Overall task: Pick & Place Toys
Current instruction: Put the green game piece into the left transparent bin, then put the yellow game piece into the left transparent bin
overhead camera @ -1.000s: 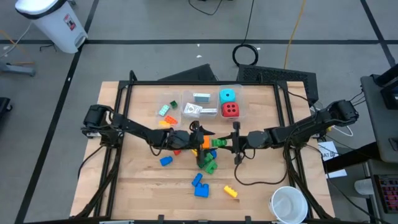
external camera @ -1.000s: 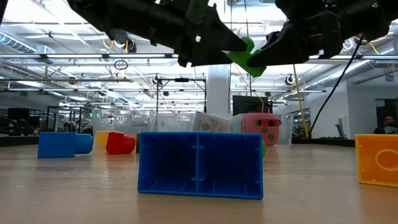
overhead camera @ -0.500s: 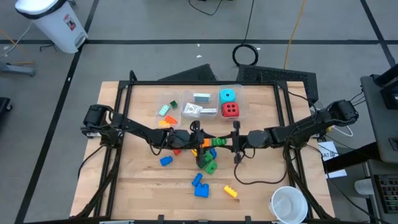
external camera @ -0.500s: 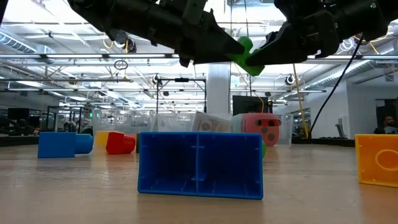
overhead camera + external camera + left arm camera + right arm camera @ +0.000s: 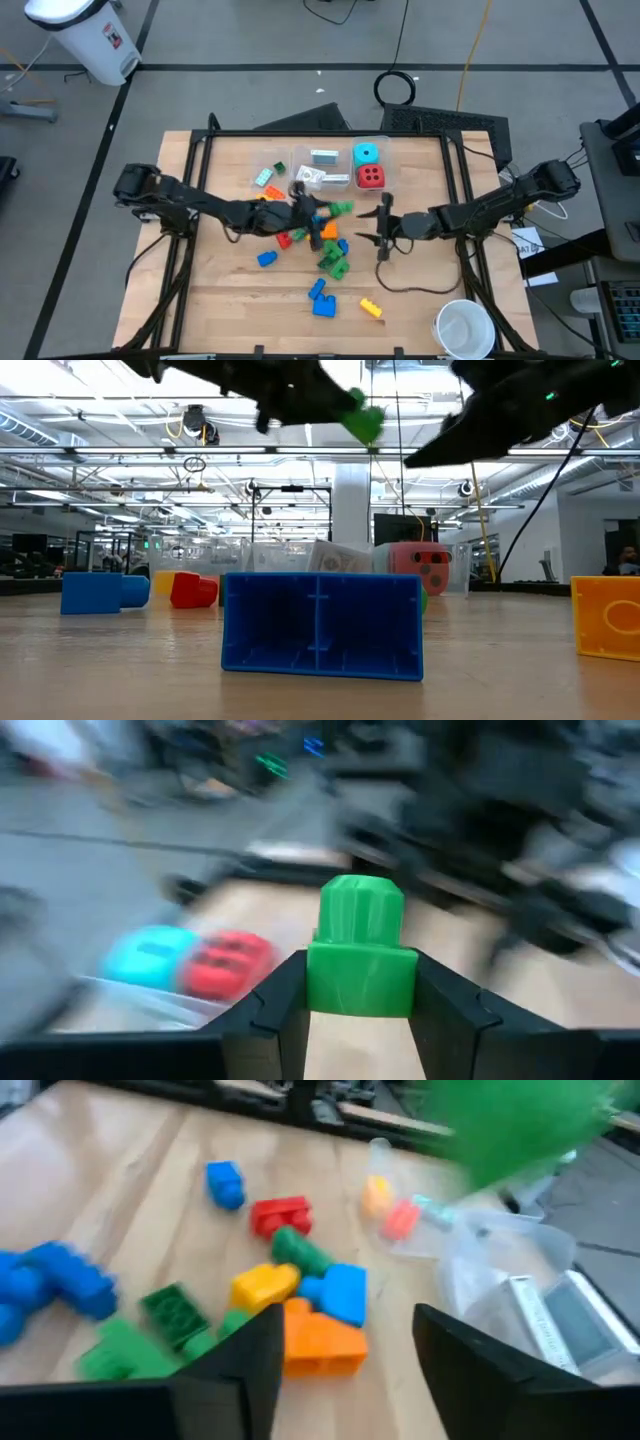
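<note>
Gripping: a small green plastic brick (image 5: 360, 955) is clenched between the left gripper (image 5: 330, 212) fingers.
Brick position: held above the wooden table (image 5: 420, 180), near the clear plastic bins (image 5: 385, 160).
Right gripper (image 5: 345, 1345): parted, nothing held, beside the loose brick pile (image 5: 330, 250).

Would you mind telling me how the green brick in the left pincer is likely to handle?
The green brick looks rigid moulded plastic, so probably stiff and light. Its flat sides sit squarely in the left pincer, suggesting a secure hold. Its round stud might roll slightly if dropped.
</note>
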